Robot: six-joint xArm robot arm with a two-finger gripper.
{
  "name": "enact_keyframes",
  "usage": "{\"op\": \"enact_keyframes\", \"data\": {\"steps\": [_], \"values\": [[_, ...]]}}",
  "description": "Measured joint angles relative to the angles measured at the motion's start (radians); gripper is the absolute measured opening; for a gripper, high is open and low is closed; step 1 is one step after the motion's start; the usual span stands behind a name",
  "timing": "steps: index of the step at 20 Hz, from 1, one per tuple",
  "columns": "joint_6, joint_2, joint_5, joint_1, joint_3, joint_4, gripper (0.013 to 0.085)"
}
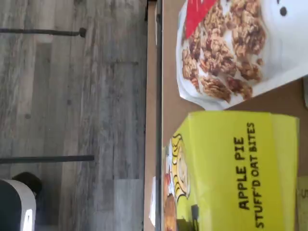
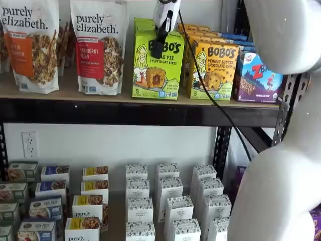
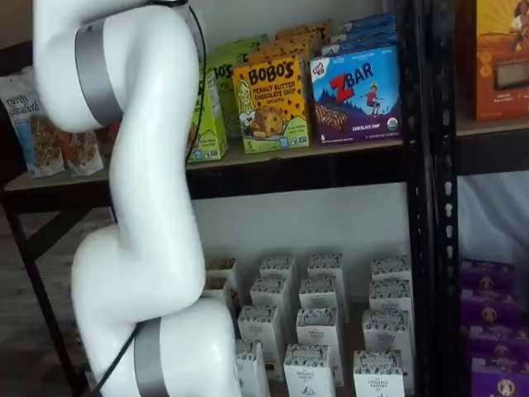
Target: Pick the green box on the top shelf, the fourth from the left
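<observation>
The green box (image 2: 156, 74) stands upright on the top shelf (image 2: 125, 111), between a cranberry granola bag and a yellow-orange Bobo's box. My gripper (image 2: 157, 50) hangs from above over the top of the box. Its black fingers are apart, one in front of the box and one behind it, with the box between them. A black cable trails down to the right of it. The wrist view shows the green box (image 1: 236, 173) close up, its "Apple Pie Stuff'd Oat Bites" print turned sideways. In a shelf view the white arm hides most of the green box (image 3: 208, 116) and the whole gripper.
A granola bag (image 2: 99, 47) and a yellow-orange Bobo's box (image 2: 213, 70) flank the green box, with a Zbar box (image 2: 258, 78) further right. More green boxes stand behind it. Several small cartons (image 2: 170, 206) fill the shelf below. The arm's white body (image 2: 281, 150) fills the right.
</observation>
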Motion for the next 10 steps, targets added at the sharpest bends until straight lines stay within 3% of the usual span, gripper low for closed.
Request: {"op": "enact_keyframes", "data": {"steps": [10], "values": [[0.022,-0.084,0.054,0.008,0.038,0.038,0.0290]]}}
